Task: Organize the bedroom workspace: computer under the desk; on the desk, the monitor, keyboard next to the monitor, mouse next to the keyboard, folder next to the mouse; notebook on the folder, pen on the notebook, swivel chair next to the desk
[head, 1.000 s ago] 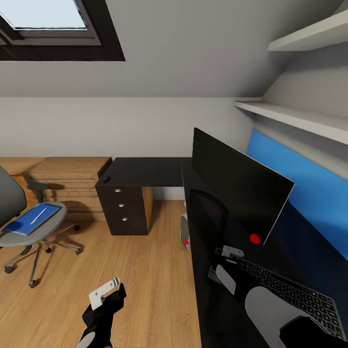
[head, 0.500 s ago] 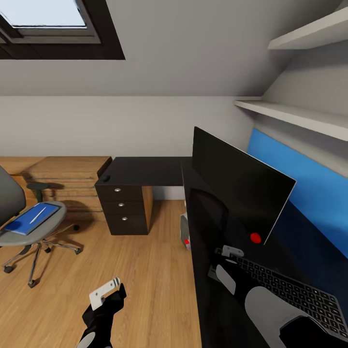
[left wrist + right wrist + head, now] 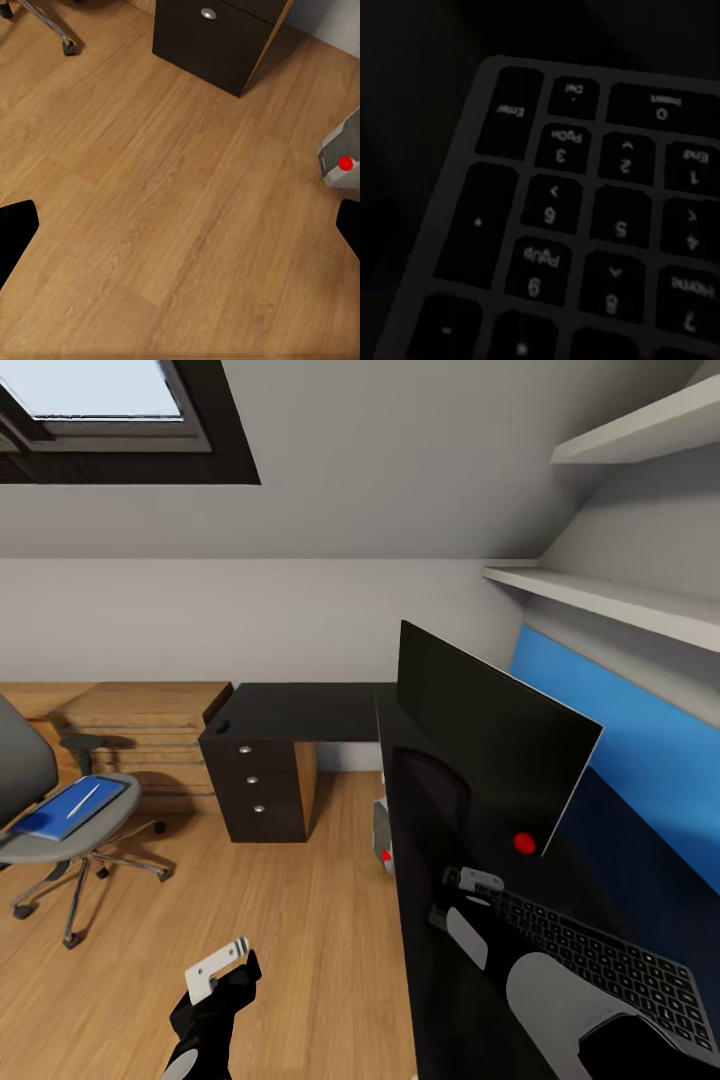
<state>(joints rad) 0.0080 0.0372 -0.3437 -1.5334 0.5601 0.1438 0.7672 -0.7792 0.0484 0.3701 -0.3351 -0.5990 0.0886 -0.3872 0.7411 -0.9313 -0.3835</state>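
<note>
The monitor (image 3: 485,755) stands on the black desk (image 3: 300,712). In front of it lies the keyboard (image 3: 610,965), seen close up (image 3: 585,217) in the right wrist view. My right gripper (image 3: 462,898) sits at the keyboard's far end; its jaws are unclear. The mouse (image 3: 221,727) rests on the desk's far corner. Under the desk stands the computer (image 3: 383,842) (image 3: 341,150). A blue folder (image 3: 68,810) with the pen (image 3: 82,801) on it lies on the swivel chair (image 3: 30,780). The notebook is out of view. My left gripper (image 3: 222,972) (image 3: 182,229) hangs open over the floor.
A black drawer unit (image 3: 257,790) (image 3: 214,37) holds up the desk's far wing, with low wooden shelving (image 3: 140,725) beside it. White shelves (image 3: 610,600) and a blue wall panel (image 3: 640,730) run behind the monitor. Wood floor (image 3: 300,920) lies between chair and desk.
The whole view has shifted slightly, so the camera moved. Neither arm nor any object has visibly moved.
</note>
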